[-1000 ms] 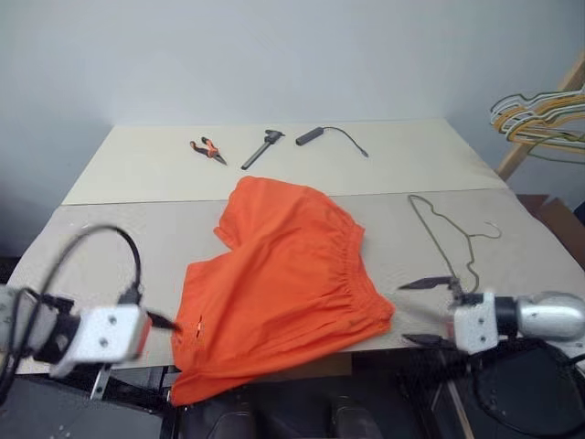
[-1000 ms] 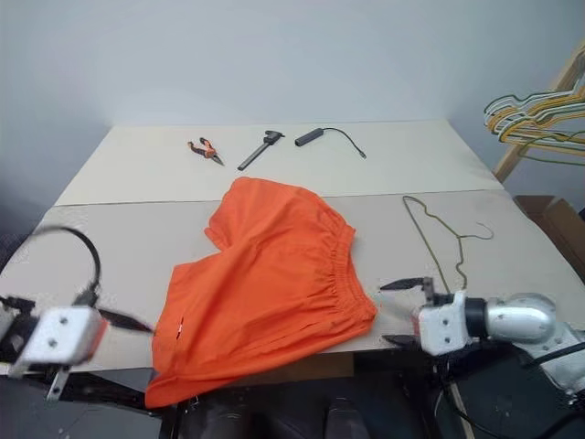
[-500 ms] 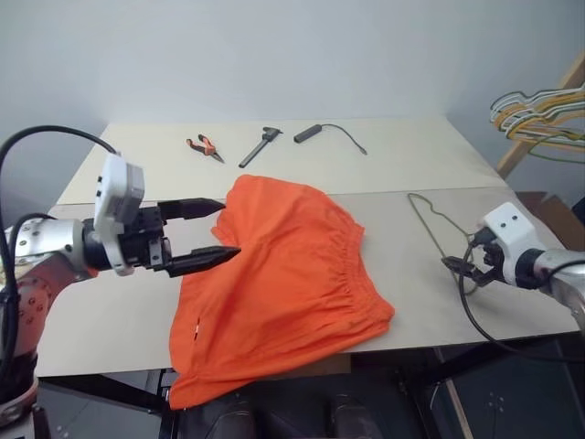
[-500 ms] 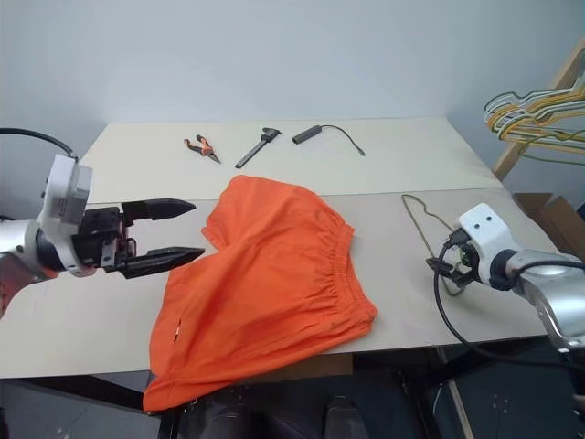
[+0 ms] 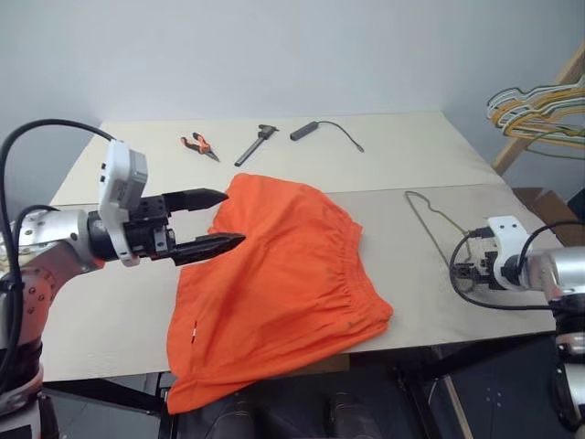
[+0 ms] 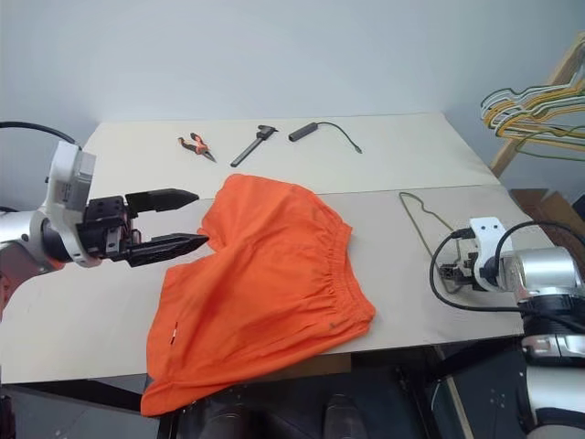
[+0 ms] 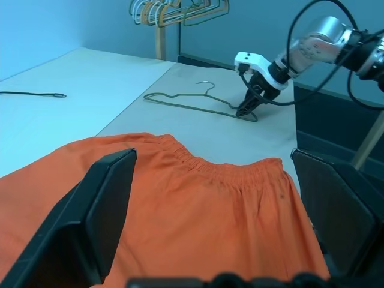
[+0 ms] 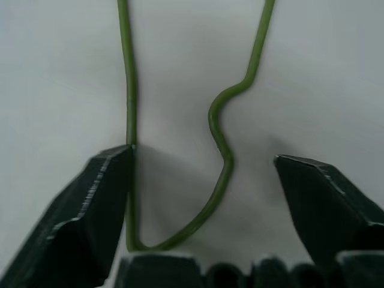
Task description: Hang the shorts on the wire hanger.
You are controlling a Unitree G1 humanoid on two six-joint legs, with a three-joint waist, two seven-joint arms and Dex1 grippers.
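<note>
On the counter (image 5: pixel 119 311) lies one pair of shorts (image 5: pixel 274 283), bright orange, spread out with the gathered waistband toward the robot's right and one leg hanging over the near edge. One wire hanger (image 5: pixel 437 230) lies flat on the counter to the right of the shorts, apart from them. The left gripper (image 5: pixel 215 220) hangs above the shorts' left edge, its two black fingers (image 7: pixel 90 225) spread wide with nothing between them. The right gripper (image 6: pixel 448 273) points down at the near corner of the wire hanger; in the right wrist view its two fingers (image 8: pixel 96 210) stand apart on either side of the bent wire, one of them right against a straight run of it, not closed on it. At the far side of the counter lie three small things: one pair of orange-handled pliers (image 5: pixel 201 145), one dark tool (image 5: pixel 255 144) and one black cable (image 5: pixel 331 133). Beyond the counter's right end hangs one bundle of hangers (image 5: pixel 539 110).
</note>
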